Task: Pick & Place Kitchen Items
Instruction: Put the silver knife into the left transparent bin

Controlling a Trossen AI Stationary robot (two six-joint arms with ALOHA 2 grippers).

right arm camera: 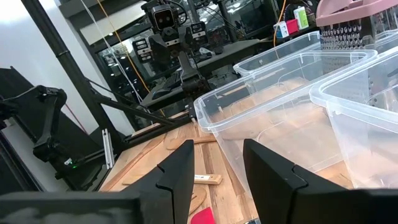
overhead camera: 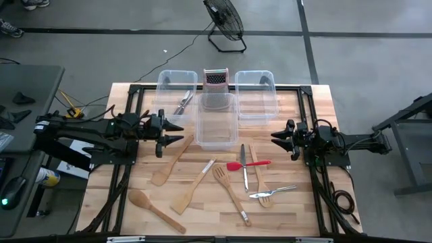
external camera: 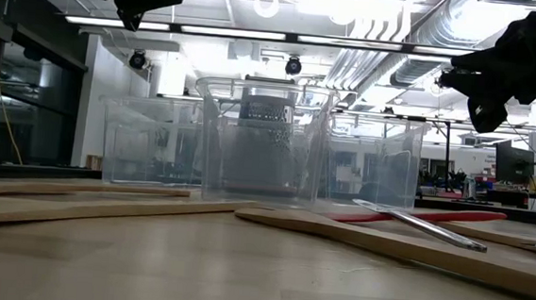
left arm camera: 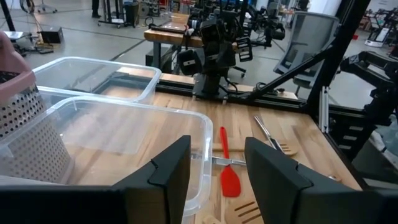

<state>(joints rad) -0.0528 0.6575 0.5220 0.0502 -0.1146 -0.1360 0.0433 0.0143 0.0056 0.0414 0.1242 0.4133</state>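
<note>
The left pincer [overhead camera: 177, 131] hung over the left side of the desk [overhead camera: 304, 202], above the wood, with its fingers spread and nothing between them. Just far of it stood the left bin [overhead camera: 177, 86], and some metal utensils [overhead camera: 183, 101] already lay inside; so I judge that a small part of the task was done.

Near the left pincer, most items were still on the desk: a wooden spoon [overhead camera: 155, 210] at the near left, then two wooden spatulas [overhead camera: 171, 162] [overhead camera: 191, 189] lying slanted. The middle bin [overhead camera: 216, 121] looked empty, and the grater [overhead camera: 216, 79] stood behind it.

More to the right lay a wooden fork [overhead camera: 228, 189], a knife [overhead camera: 244, 165], the red spatula [overhead camera: 248, 164] crossing it, one more wooden piece [overhead camera: 258, 177] and another metal knife [overhead camera: 272, 192]. The right bin [overhead camera: 255, 94] also looked empty.

The right pincer [overhead camera: 275, 138] hung at the right edge, well apart from these items, spread and holding nothing. In my judgement about eight items were still waiting.
</note>
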